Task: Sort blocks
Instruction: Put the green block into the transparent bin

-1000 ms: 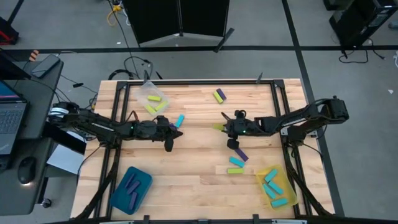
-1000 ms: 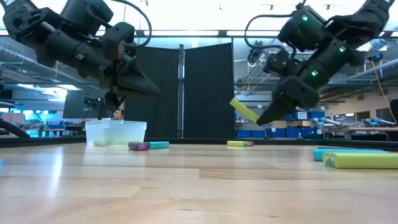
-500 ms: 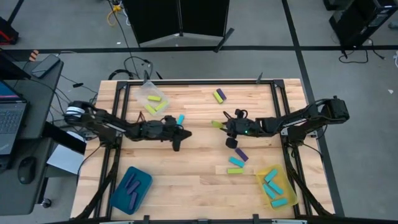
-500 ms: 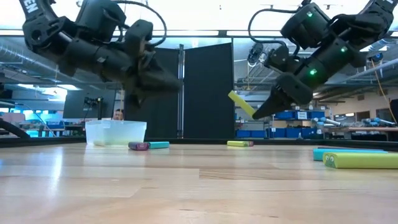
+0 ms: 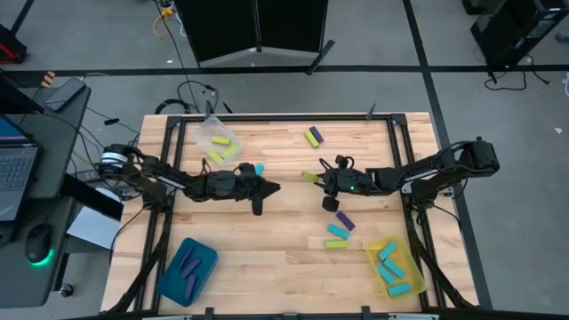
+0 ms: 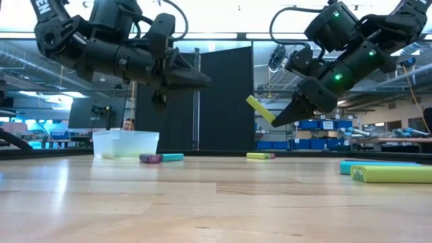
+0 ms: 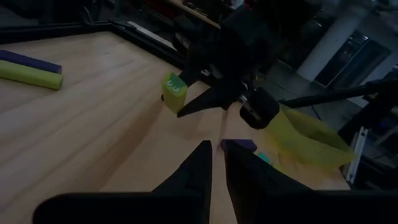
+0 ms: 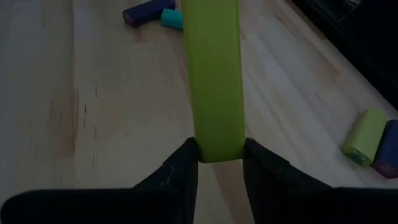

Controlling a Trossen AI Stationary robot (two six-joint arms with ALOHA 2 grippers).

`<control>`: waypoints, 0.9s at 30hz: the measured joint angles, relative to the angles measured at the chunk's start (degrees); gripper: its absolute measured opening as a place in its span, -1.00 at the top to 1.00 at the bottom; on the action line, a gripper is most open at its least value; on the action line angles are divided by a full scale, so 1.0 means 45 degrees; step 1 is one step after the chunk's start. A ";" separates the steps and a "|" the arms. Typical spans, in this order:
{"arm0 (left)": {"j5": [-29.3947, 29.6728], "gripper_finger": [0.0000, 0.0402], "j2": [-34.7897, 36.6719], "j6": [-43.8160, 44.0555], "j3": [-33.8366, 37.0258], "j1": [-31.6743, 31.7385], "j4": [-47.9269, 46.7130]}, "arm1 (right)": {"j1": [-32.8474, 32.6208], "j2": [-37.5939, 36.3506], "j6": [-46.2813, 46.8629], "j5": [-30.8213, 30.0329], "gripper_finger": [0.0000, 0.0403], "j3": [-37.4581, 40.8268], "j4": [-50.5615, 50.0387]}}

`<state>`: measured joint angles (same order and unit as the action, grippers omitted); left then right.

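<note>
Counts from the high view: the clear tray (image 5: 216, 140) near the far left corner holds at least two yellow-green blocks (image 5: 220, 148) (exact number cannot be told). The teal tray (image 5: 188, 269) at the near left holds purple blocks (image 5: 188, 267); the yellow tray (image 5: 392, 264) at the near right holds about four cyan blocks (image 5: 391, 267).

Loose on the table (image 5: 284, 258): one purple and yellow-green pair (image 5: 313, 136) near the far edge, one cyan block (image 5: 259, 168) just beside the left arm, one purple block (image 5: 344, 222), then one cyan block (image 5: 338, 232) touching one yellow-green block (image 5: 336, 244) toward the near right.

The right gripper (image 5: 316, 179) is above the table centre, off the surface, its fingers (image 8: 180, 165) clamped on one end of one yellow-green block (image 8: 211, 74), which projects tilted beyond the tips.

The left gripper (image 5: 271, 188) hangs above the table left of centre, pointing at the right gripper; its fingers (image 7: 193, 171) stand nearly together with a narrow gap, holding nothing.

Open room: the near centre of the table is bare wood, as is the strip between the two gripper tips. All three trays sit close to table edges.
</note>
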<state>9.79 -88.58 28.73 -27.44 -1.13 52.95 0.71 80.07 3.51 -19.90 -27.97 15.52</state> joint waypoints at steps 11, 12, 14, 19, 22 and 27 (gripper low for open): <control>0.0300 0.75 0.0005 -0.0350 0.0005 0.0000 -0.0068 | 0.0000 0.0000 -0.0011 0.0000 0.44 0.0000 0.0079; 0.0300 0.75 0.0005 -0.0350 0.0005 0.0000 -0.0015 | 0.0000 0.0000 -0.0011 0.0000 0.44 0.0000 0.0081; 0.0300 0.75 0.0005 -0.0350 0.0005 0.0000 0.0177 | 0.0000 0.0000 -0.0005 0.0000 0.44 0.0000 0.0084; 0.0231 0.75 0.0005 -0.0359 0.0005 0.0000 0.0381 | 0.0000 0.0000 0.0086 0.0000 0.44 0.0000 0.0098; 0.0217 0.75 0.0005 -0.0364 0.0005 0.0000 0.0277 | 0.0000 0.0000 0.0083 0.0000 0.44 0.0000 0.0108; 0.0188 0.75 0.0005 -0.0364 0.0005 0.0000 0.0248 | 0.0000 0.0000 0.0086 0.0000 0.44 0.0000 0.0113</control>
<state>10.63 -88.55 27.09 -27.42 -1.13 54.06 0.71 80.07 3.90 -19.90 -27.97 16.03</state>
